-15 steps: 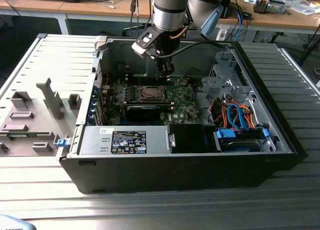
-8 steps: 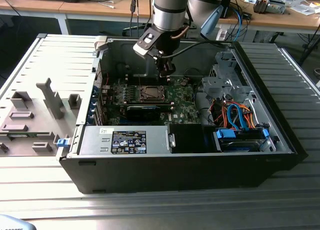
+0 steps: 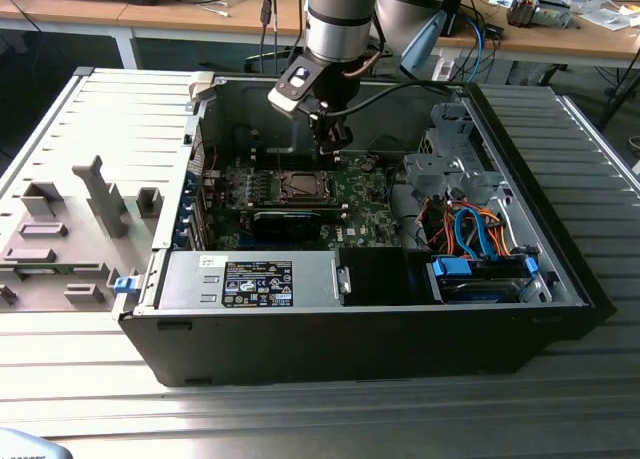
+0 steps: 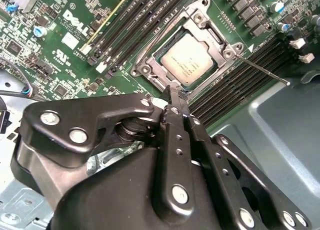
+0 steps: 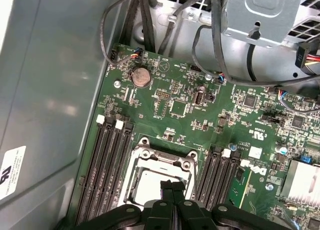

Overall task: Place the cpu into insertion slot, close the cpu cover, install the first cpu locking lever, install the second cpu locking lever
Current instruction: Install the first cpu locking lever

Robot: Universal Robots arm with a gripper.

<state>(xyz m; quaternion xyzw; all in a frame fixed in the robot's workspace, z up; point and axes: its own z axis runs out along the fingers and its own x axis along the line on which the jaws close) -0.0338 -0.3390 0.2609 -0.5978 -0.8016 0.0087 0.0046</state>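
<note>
The open computer case [image 3: 400, 339] is shown with the green motherboard [image 4: 75, 54] inside. The gripper [image 4: 176, 92] is positioned at the socket edge — fingers pressed together, nothing gripped. The cpu cover [image 4: 200, 22] is laid flat around the cpu [image 4: 187, 62] — seated in the insertion slot [image 3: 300, 186].

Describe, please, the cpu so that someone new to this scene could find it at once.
Inside the open computer case, find the green motherboard. Between its two banks of long black memory slots lies the silver cpu cover. The cpu is the flat square showing through its window, pale and plain amid green board, black slots and cut-out metal.
</note>
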